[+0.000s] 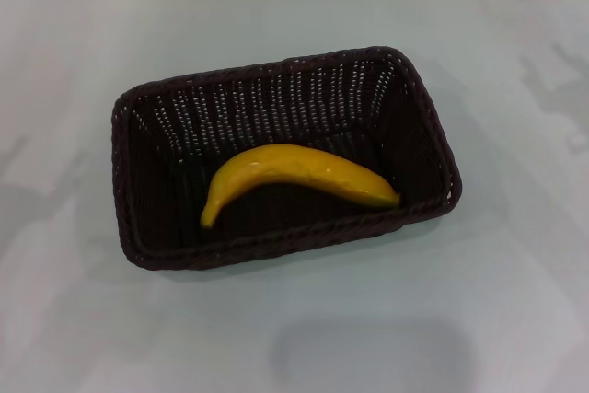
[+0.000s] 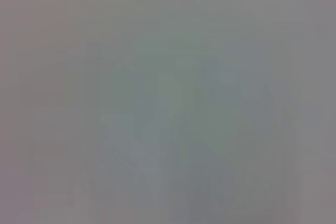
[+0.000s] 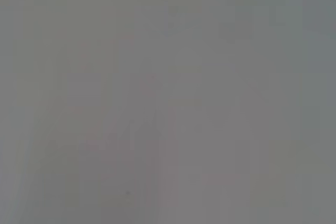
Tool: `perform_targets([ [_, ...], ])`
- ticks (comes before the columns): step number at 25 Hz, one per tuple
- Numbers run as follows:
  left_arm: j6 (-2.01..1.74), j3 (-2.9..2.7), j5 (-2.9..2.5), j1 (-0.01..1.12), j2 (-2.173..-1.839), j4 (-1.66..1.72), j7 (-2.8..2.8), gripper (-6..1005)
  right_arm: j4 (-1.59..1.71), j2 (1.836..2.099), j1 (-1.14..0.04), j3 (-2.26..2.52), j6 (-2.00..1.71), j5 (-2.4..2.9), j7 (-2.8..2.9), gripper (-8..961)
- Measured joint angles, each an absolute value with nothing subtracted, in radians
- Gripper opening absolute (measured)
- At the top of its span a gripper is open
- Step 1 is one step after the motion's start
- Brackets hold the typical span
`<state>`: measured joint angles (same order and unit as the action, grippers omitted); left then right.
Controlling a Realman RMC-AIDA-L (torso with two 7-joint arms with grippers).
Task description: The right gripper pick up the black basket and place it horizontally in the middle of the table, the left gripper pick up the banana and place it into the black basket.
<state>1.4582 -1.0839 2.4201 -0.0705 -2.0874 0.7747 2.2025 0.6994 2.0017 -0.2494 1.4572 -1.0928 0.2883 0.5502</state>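
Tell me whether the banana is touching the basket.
Touching. The head view shows the banana lying on the floor of the basket, its right tip against the wall.

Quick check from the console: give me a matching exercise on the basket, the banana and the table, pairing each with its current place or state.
Things:
1. dark woven wicker black basket
2. curved yellow banana
3. plain white-grey table

States:
A. lies on the woven floor, enclosed by openwork walls
B. bears the container near its middle
C. sits long side across the head view, slightly turned, holding the fruit

Pairs: 1-C, 2-A, 3-B

Neither gripper appears in any view.
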Motion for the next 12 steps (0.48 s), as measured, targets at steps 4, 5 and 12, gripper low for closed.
perform_targets([
  [4, 1.519, -1.085, 2.520, -0.069, -2.088, 0.674, 2.278, 874, 0.698, 2.002, -0.249, 1.457, -1.095, 0.288, 0.551, 522],
  [5, 1.523, -1.085, 2.532, -0.068, -2.088, 0.664, 2.296, 874, 0.698, 2.002, -0.248, 1.457, -1.095, 0.288, 0.551, 522],
  [12, 1.520, -1.084, 2.645, -0.052, -2.090, 0.580, 2.429, 874, 0.687, 2.002, -0.247, 1.457, -1.096, 0.285, 0.552, 523],
])
